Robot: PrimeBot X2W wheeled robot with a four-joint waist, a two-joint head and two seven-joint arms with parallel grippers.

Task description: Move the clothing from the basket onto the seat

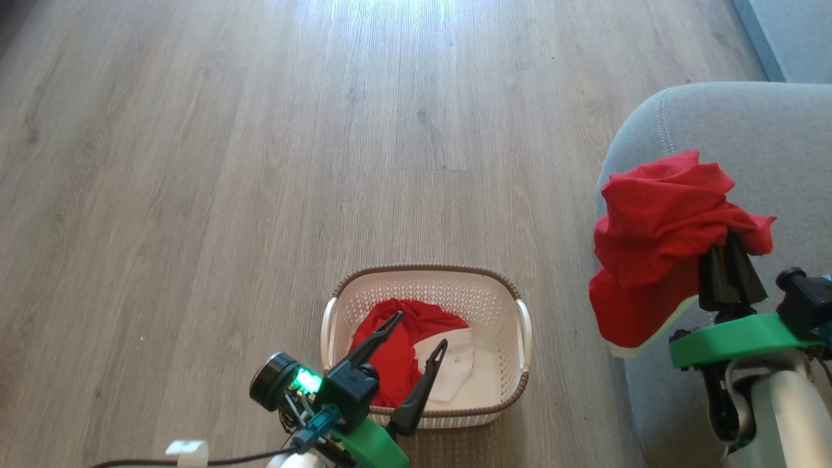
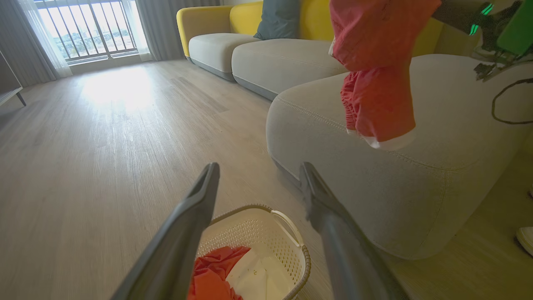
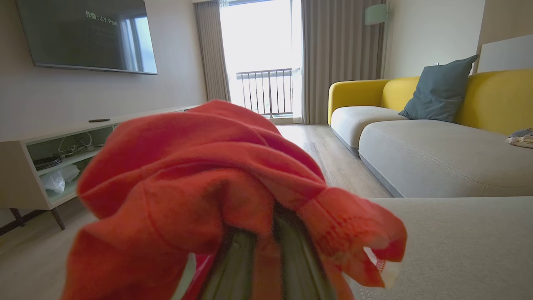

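Held cloth: soft bright red garment (image 1: pixel 656 240) with a white hem, bunched and draped over the tips of the right gripper (image 1: pixel 728 257), at the right of the head view.
Right claw: two long dark fingers pinched together on that fabric.
Drop spot: large grey upholstered seat (image 1: pixel 767 130) with a pale seam, upper right; the cloth hangs over its rounded near corner, and the hem appears to be clear of the cushion.
Doing it well: probably carry further in from the rounded edge and lower until the fabric rests, then part the fingers, so nothing slides to the wood-look floor (image 1: pixel 260 162).
Right arm pose: pale forearm (image 1: pixel 780 409) rises from the lower right corner, fingers pointing up the frame.
Left arm pose: left gripper (image 1: pixel 420 329) at bottom centre, fingers wide apart and empty, poised above the basket.
Left to move: second red garment (image 1: pixel 396 344) with a white part, inside the cream-white perforated plastic basket (image 1: pixel 422 268) with a brown rim.
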